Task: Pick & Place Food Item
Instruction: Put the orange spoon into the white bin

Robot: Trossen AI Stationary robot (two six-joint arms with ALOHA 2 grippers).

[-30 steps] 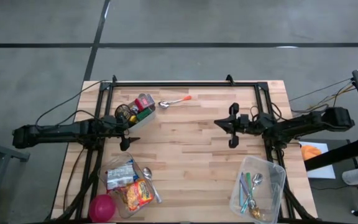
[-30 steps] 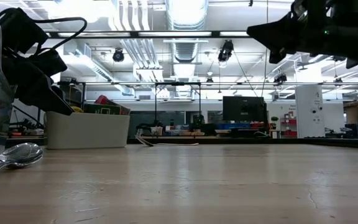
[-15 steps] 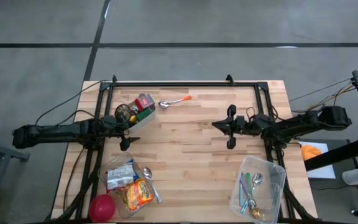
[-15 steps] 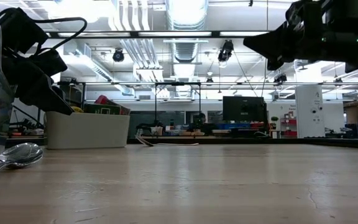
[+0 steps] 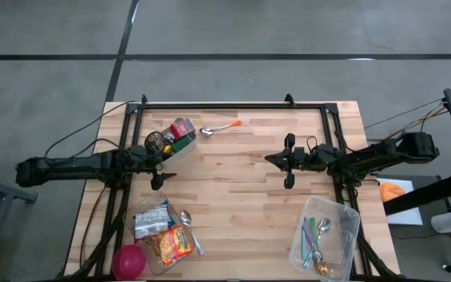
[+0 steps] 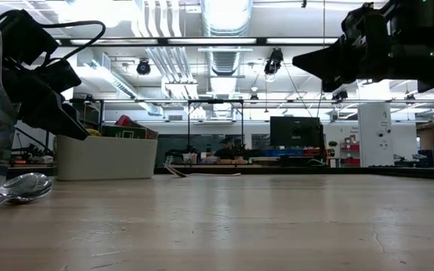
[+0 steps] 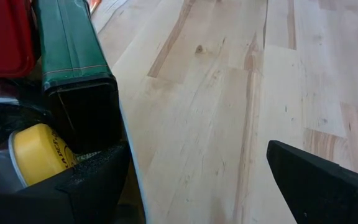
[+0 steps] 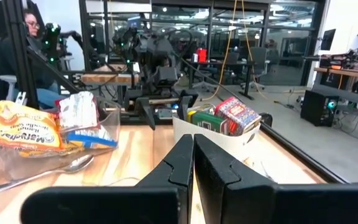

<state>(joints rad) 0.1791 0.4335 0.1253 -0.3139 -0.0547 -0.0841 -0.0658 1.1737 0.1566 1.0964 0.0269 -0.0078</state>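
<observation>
- Table (image 5: 241,188): bare wood in the middle, food at the left side, cutlery at the right.
- White bin (image 5: 180,151) at the left far side holds boxes and cans: a green box (image 7: 73,56), a yellow-lidded can (image 7: 39,149), a red-patterned box (image 5: 183,127). Its long axis runs on a slant, from the left arm toward the far edge.
- Clear tub (image 5: 163,231) on the near left holds snack packets (image 5: 174,243); a spoon (image 5: 186,220) lies on the table beside it. Which food item the task means, I cannot tell.
- Cutlery tub (image 5: 325,235) sits near right, not food.
- Left gripper (image 5: 158,162): jaws spread wide, nothing between them, straddling the near end of the white bin; one finger sits inside the bin wall by the can, the other out over bare wood.
- Right gripper (image 5: 289,160): jaws pressed shut, empty, held above the table mid-right, pointing across toward the bin.
- Judgement: the left arm is far nearer all the food; the bin's contents lie right at its jaws, the snack tub just nearward of it. The right arm is well apart from both.
- A loose orange-handled spoon (image 5: 219,128) lies just right of the bin.
</observation>
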